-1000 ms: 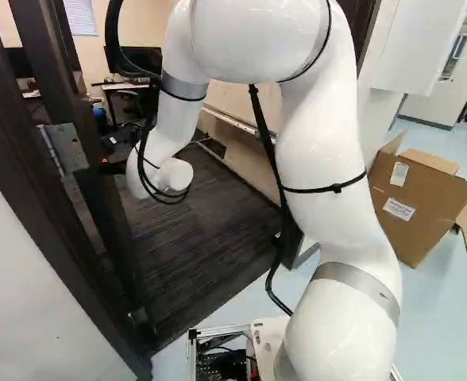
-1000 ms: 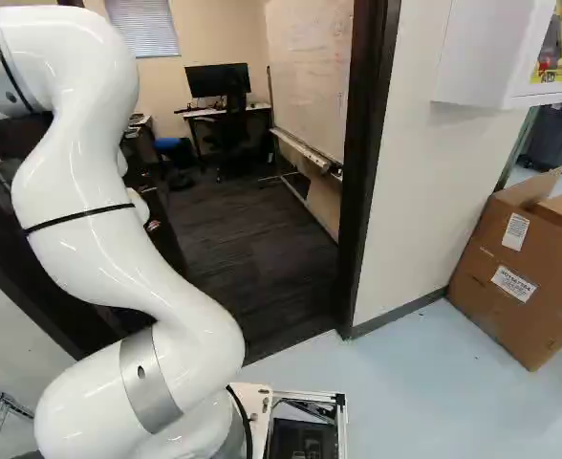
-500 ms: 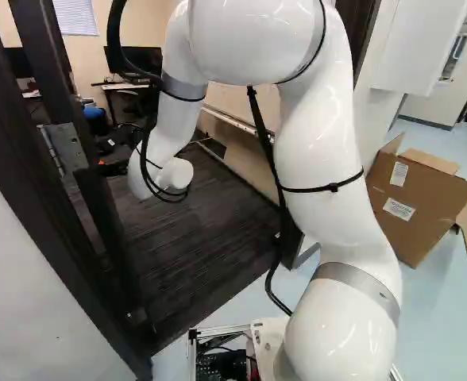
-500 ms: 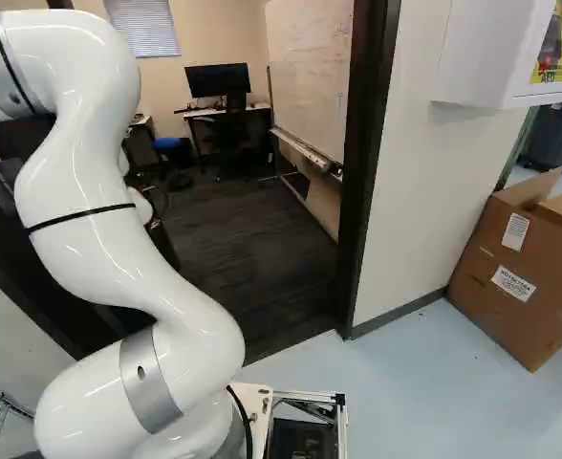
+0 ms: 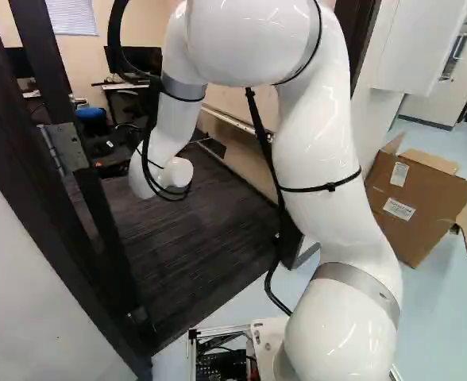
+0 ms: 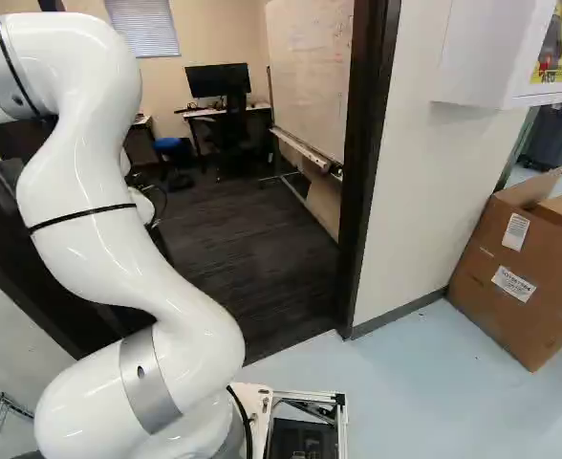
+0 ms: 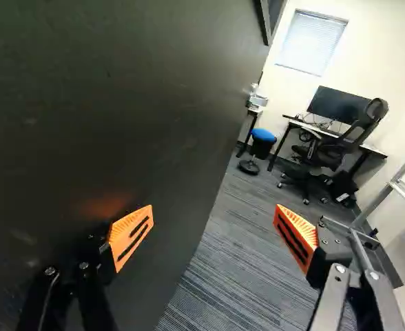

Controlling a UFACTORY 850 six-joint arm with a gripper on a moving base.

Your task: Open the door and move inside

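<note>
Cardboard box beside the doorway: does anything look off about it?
Only mildly: the cardboard box sits on the floor by the wall with flaps open, as if left there. No clear damage shows.

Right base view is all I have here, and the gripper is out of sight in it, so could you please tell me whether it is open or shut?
Observer: The wrist view shows the gripper open.
Operator: Thank you. Where is the door compared with it?
Observer: The dark door stands close beside one finger; I cannot tell whether they touch.
Operator: My view cuts off the cardboard box. Does anything stick out on the side that I cannot see?
Observer: Yes, in the left base view an open flap juts out there.
</note>
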